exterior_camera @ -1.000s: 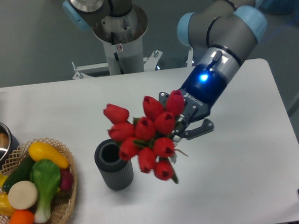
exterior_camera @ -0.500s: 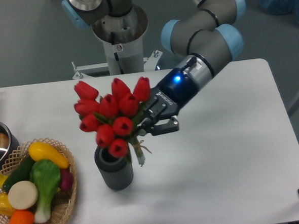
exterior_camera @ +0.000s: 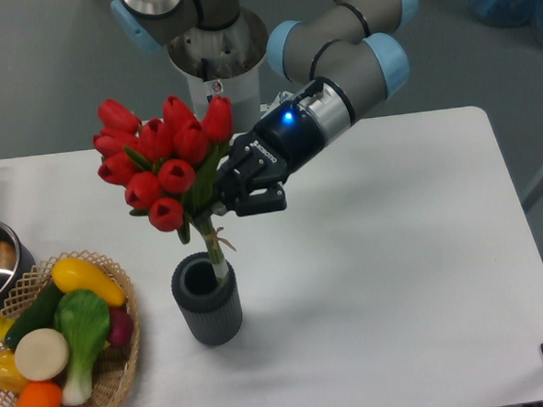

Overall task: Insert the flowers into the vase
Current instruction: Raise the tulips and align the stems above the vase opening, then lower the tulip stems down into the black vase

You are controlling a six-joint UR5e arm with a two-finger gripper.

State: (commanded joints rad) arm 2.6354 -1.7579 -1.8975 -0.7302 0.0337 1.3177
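Grey metal robot arm (exterior_camera: pixel 337 66) with round tube segments, light blue caps on the joints, a silver ring at the wrist, a dark wrist section with a small blue light, a black end effector (exterior_camera: pixel 239 198) with white lettering on its body

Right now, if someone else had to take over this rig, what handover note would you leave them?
Gripper: jaws shut on the bunch of red tulip buds with green leaves and pale stems, gripped just below the blooms.
Flowers: held tilted, heads leaning left, above the short dark grey ribbed cylinder vase. The stem ends reach the vase's mouth at its right rim; whether they are inside cannot be told.
Vase: upright on the white table, right of the woven wicker basket of vegetables.
Done: flowers picked up and brought over the vase.
Left: lower the stems fully in, release, withdraw.
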